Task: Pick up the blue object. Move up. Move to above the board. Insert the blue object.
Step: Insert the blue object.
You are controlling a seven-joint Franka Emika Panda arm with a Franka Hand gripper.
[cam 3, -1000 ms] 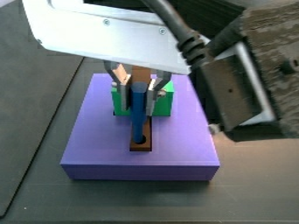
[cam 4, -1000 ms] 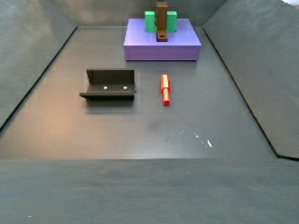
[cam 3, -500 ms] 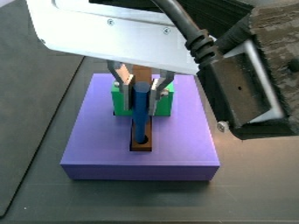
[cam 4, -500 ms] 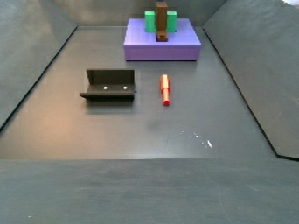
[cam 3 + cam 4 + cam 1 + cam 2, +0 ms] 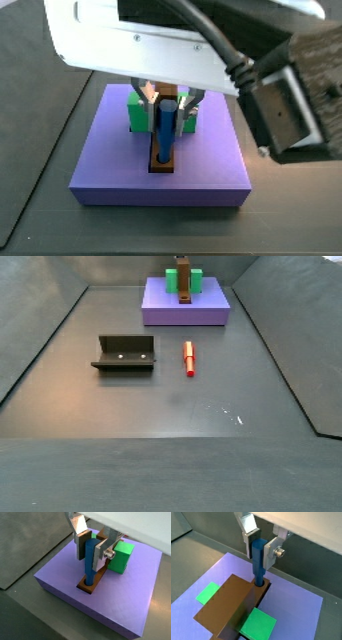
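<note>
Insertion is under way: the blue object (image 5: 89, 558) is clamped upright in the gripper (image 5: 91, 546), its lower tip entering the hole of the board (image 5: 234, 604) directly below. Vertical alignment should be kept, and descent eased until seated.

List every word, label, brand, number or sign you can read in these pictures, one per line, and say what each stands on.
None: no readable text shows in any view.
The gripper, shut on the blue object over the board, is unmarked.
The purple slab, green blocks, red peg and fixture are plain.
The white housing shows only small dark dots, not letters.
</note>
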